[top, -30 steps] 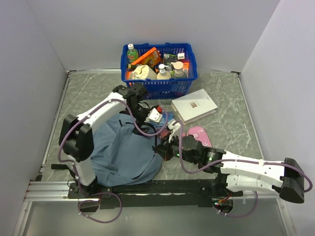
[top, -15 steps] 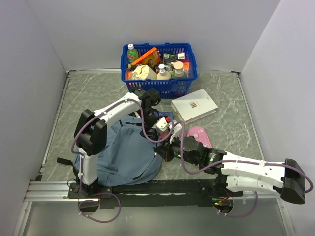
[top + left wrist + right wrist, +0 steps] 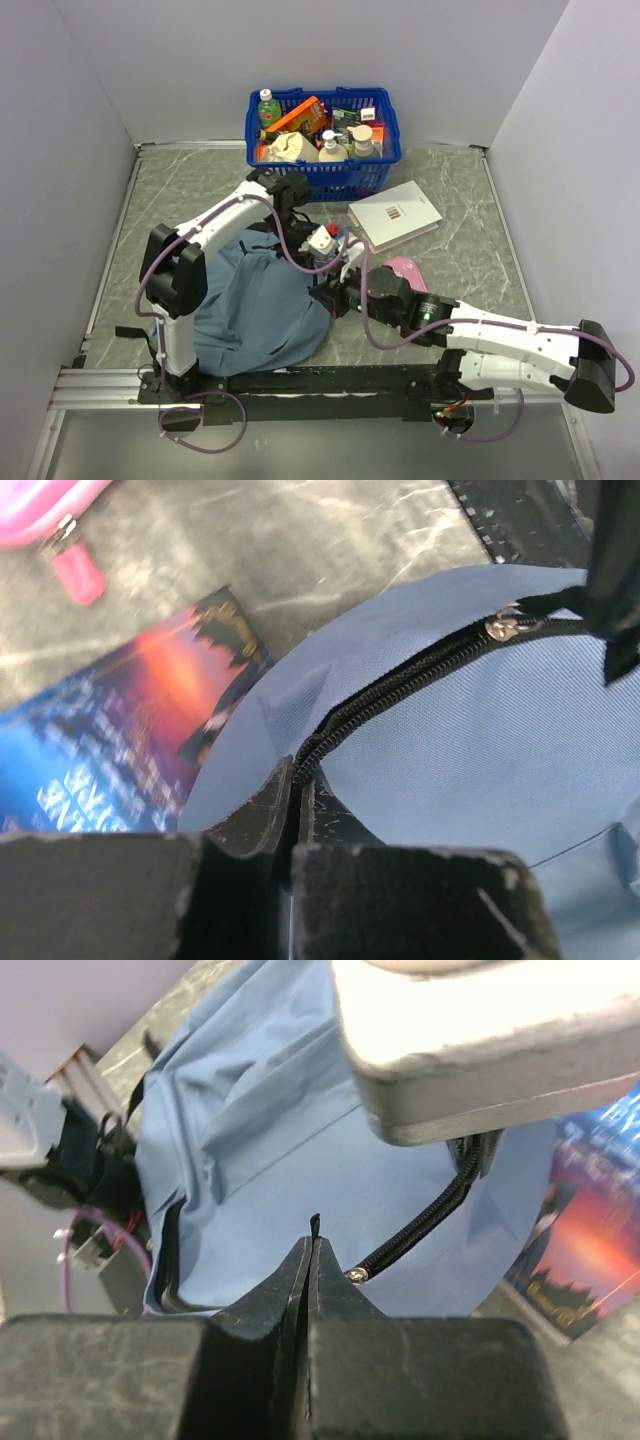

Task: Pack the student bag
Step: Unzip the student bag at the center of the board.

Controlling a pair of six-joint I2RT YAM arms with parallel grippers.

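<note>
The grey-blue student bag [image 3: 250, 305] lies slumped on the table in front of the left arm's base. My left gripper [image 3: 295, 772] is shut on the end of the bag's dark zip [image 3: 400, 695], at the bag's right edge [image 3: 332, 262]. My right gripper [image 3: 313, 1245] is shut on the small black pull tab beside the silver zip slider [image 3: 356, 1274]; in the top view it [image 3: 322, 296] sits just below the left one. The two grippers are close together along the same zip. The zip looks closed between them.
A colourful book [image 3: 120, 730] lies partly under the bag's edge. A pink pencil case [image 3: 403, 270] and a white book [image 3: 395, 215] lie to the right. At the back stands a blue basket [image 3: 320, 180] full of bottles and packets.
My left gripper moved only slightly at the zip end and went from open to shut on it. The right gripper stayed shut, shifting slightly up.
</note>
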